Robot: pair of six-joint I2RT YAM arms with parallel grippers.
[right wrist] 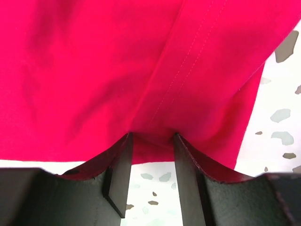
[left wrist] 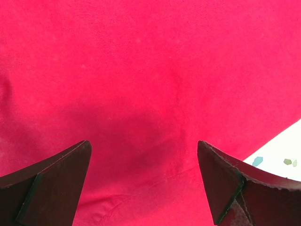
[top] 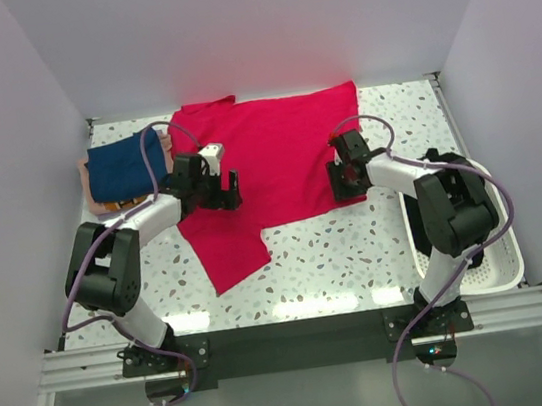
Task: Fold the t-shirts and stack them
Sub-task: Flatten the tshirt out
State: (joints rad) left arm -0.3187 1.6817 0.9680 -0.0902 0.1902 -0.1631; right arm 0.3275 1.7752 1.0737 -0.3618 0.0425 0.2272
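A crimson-red t-shirt (top: 275, 157) lies spread flat across the middle of the table, one sleeve pointing to the near left. My left gripper (top: 225, 191) is over its left side, wide open and empty, and in the left wrist view only red cloth (left wrist: 150, 84) shows between the fingers (left wrist: 56, 174). My right gripper (top: 345, 178) is at the shirt's near right hem. Its jaws stand narrowly apart, still closing over the cloth of the hem (right wrist: 153, 146), with nothing pinched between them yet. A folded navy t-shirt (top: 124, 166) sits on a pale pink one (top: 95, 199) at the far left.
A white perforated basket (top: 495, 252) stands at the right edge, beside the right arm. White walls close in the back and both sides. The speckled tabletop (top: 340, 259) shows in front of the shirt.
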